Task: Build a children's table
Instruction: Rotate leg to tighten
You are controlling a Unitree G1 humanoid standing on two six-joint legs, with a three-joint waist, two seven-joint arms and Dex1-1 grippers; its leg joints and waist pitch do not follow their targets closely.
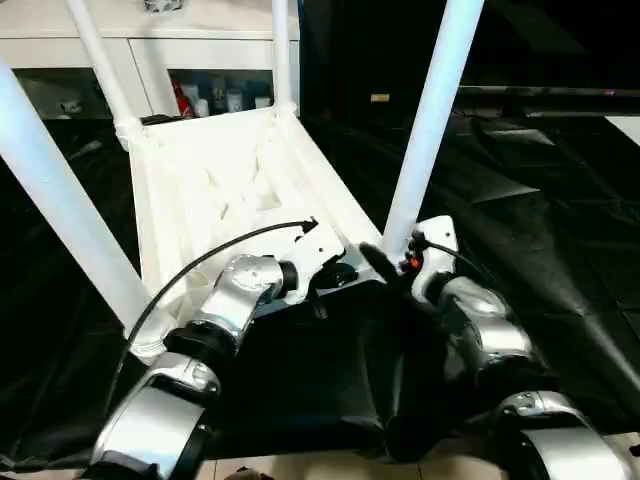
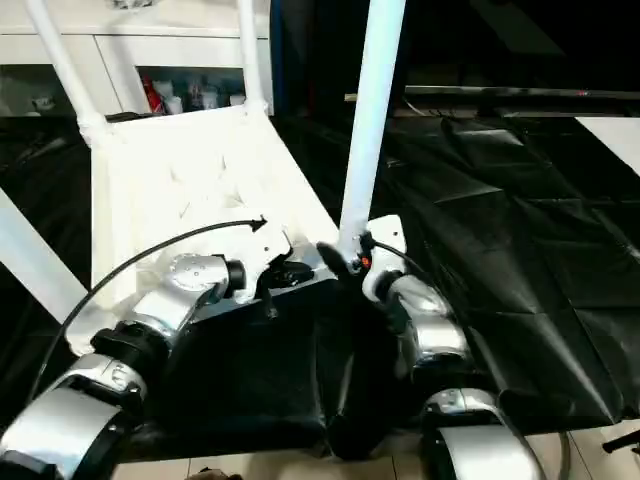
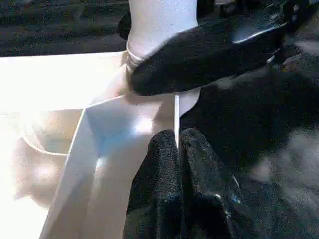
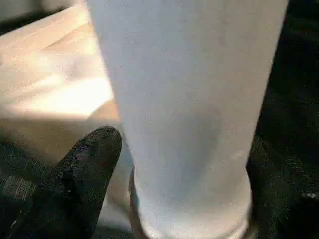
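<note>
Right gripper (image 4: 174, 199) apart around table leg (image 1: 425, 130); left gripper (image 3: 179, 164) together at tabletop rim (image 3: 175, 119).

A crinkled black sheet (image 2: 520, 260) covers the ground, its folds catching dull highlights. Beyond it stands a white cabinet (image 1: 140, 45) with an open shelf; small bottles and containers (image 1: 215, 98), one of them red, sit in the shelf's shade. Nearest the camera, a strip of pale tiled floor (image 2: 300, 468) shows past the sheet's edge.
</note>
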